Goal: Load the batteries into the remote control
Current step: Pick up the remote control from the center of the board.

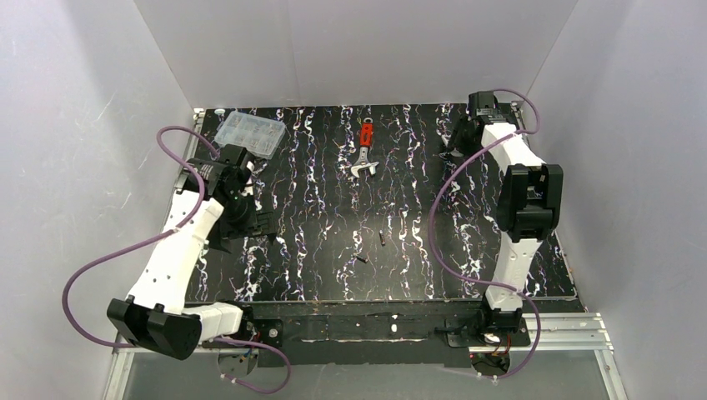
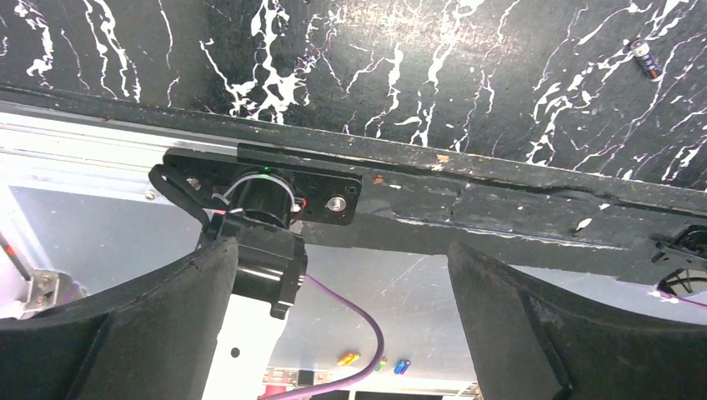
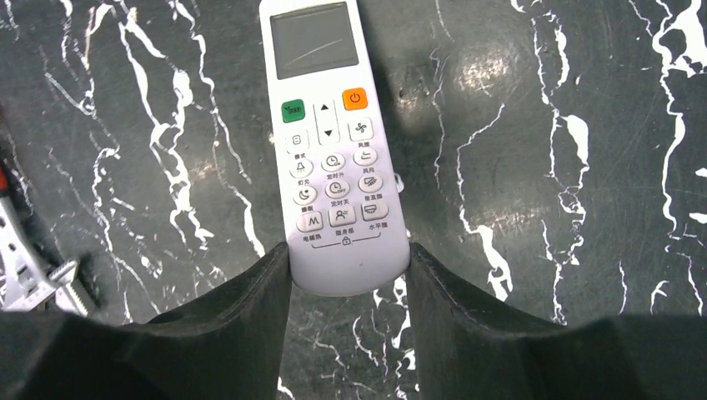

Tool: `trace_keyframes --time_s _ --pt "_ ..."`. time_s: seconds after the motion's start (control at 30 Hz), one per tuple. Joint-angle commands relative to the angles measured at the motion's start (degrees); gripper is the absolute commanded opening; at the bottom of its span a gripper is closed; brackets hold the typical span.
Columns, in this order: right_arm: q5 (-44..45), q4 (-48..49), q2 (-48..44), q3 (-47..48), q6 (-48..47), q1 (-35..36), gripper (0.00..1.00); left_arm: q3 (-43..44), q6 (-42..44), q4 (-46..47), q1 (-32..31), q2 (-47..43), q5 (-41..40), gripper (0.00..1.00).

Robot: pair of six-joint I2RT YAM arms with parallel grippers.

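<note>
The white remote control (image 3: 329, 142) lies face up, screen and buttons showing, its battery recess hidden underneath. My right gripper (image 3: 348, 258) is shut on its near end, one finger against each side, at the mat's far right (image 1: 457, 143). In the top view the remote is hidden by that gripper. Two small dark batteries (image 1: 381, 238) (image 1: 362, 259) lie on the mat near the middle front. One battery also shows in the left wrist view (image 2: 646, 60). My left gripper (image 1: 260, 223) is open and empty at the mat's left side, fingers wide apart (image 2: 342, 275).
A red-handled wrench (image 1: 365, 148) lies at the back middle; its metal jaw shows in the right wrist view (image 3: 33, 279). A clear plastic compartment box (image 1: 248, 133) stands at the back left. The table's front edge and rail (image 2: 467, 179) run under the left gripper.
</note>
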Motion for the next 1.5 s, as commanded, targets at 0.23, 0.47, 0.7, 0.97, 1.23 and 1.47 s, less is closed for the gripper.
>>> trace_keyframes --time_s 0.23,0.47,0.7,0.97,1.23,1.47 --pt "-1.8 6.7 -14.6 -11.1 -0.8 1.9 0.01 -7.6 3.1 -25.4 0.2 0.1 -5.5 0.98" --pt "-2.1 5.2 -22.2 -14.4 -2.6 4.8 0.01 -8.7 3.7 -22.9 0.1 -1.3 -1.2 0.98" --pt "-4.0 7.2 -38.2 -30.3 -1.2 10.2 0.01 -8.6 5.7 -23.1 0.1 0.2 1.4 0.98" --pt "-1.4 8.6 -53.7 -47.9 4.1 19.8 0.01 -11.0 2.0 -28.3 0.2 -1.3 -3.1 0.98" --pt "-1.7 9.1 -57.9 -53.8 4.0 23.9 0.01 -16.8 0.8 -27.5 0.2 -4.9 6.3 0.98" --pt "1.4 9.2 -63.2 -59.2 6.3 30.8 0.01 -19.1 -1.2 -15.0 0.0 -9.9 18.2 0.98"
